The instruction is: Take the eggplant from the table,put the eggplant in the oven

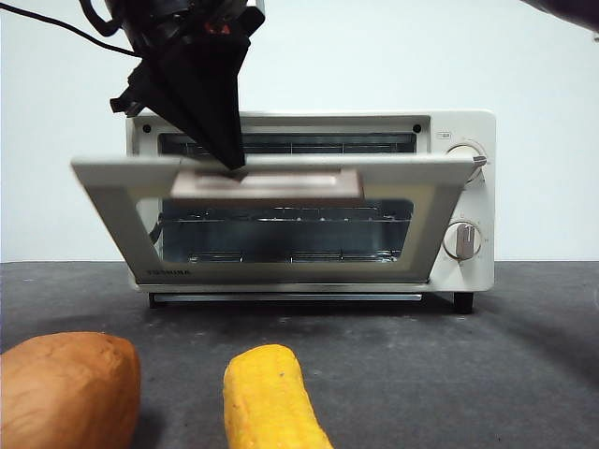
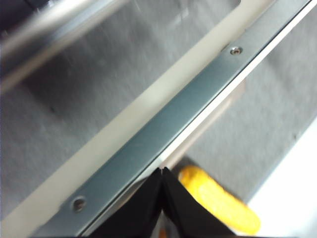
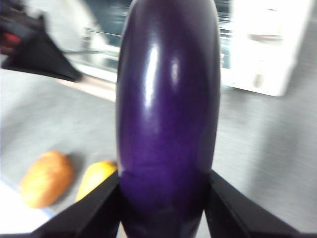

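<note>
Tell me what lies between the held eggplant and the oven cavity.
Right wrist view: the half-lowered oven door, with the left gripper on its handle.

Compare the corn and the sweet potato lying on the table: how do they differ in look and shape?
The corn is bright yellow, while the sweet potato is orange-brown. The corn is slim and long; the sweet potato is thick and rounded. In the front view the corn points roughly toward the camera, while the sweet potato lies more across the picture. Both rest on the grey table in front of the oven, apart from each other, and no tool touches them.
</note>
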Controlling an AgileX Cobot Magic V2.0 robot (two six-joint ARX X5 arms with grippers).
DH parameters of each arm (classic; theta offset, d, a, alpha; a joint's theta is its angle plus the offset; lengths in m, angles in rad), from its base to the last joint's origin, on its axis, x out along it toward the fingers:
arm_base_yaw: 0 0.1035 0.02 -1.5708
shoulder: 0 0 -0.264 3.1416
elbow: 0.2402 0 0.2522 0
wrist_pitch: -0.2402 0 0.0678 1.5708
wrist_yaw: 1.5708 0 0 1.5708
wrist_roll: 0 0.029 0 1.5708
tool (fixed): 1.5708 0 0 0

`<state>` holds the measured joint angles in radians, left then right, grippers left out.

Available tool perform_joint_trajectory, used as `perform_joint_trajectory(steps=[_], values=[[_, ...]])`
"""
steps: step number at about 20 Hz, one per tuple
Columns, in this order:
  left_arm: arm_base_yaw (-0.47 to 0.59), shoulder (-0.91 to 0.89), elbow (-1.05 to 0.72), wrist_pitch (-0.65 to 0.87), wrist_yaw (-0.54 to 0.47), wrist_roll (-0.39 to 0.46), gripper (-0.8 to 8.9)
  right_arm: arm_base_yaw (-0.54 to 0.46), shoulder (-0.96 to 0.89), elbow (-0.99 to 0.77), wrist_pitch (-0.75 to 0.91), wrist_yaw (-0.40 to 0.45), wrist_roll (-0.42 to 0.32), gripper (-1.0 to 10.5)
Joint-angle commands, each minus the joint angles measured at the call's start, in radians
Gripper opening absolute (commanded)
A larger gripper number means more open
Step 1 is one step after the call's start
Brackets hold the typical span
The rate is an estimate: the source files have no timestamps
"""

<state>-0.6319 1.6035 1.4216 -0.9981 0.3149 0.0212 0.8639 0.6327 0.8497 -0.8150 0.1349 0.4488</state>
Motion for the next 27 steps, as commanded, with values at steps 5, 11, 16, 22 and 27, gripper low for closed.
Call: perform_joint_trajectory(steps=[5, 11, 16, 22, 27], values=[[-0.016, -0.056, 0.008, -0.086, -0.001, 0.035, 0.07, 0.011, 0.036, 0.018, 0.071, -0.132, -0.114, 1.2], [-0.002, -0.309, 0.008, -0.080, -0.081, 0.011, 0.07, 0.011, 0.173, 0.032, 0.180, -0.165, -0.304, 1.2], [0.022, -0.530, 0.008, -0.079, -0.402, -0.051, 0.07, 0.017, 0.417, 0.168, 0.177, -0.116, -0.490, 1.1], [0.050, -0.740, 0.008, -0.084, -0.510, -0.067, 0.07, 0.063, 0.784, 0.371, 0.167, 0.130, -0.745, 1.1], [0.050, -0.839, 0.008, -0.089, -0.522, -0.065, 0.07, 0.077, 1.011, 0.448, 0.327, 0.312, -0.935, 1.1]])
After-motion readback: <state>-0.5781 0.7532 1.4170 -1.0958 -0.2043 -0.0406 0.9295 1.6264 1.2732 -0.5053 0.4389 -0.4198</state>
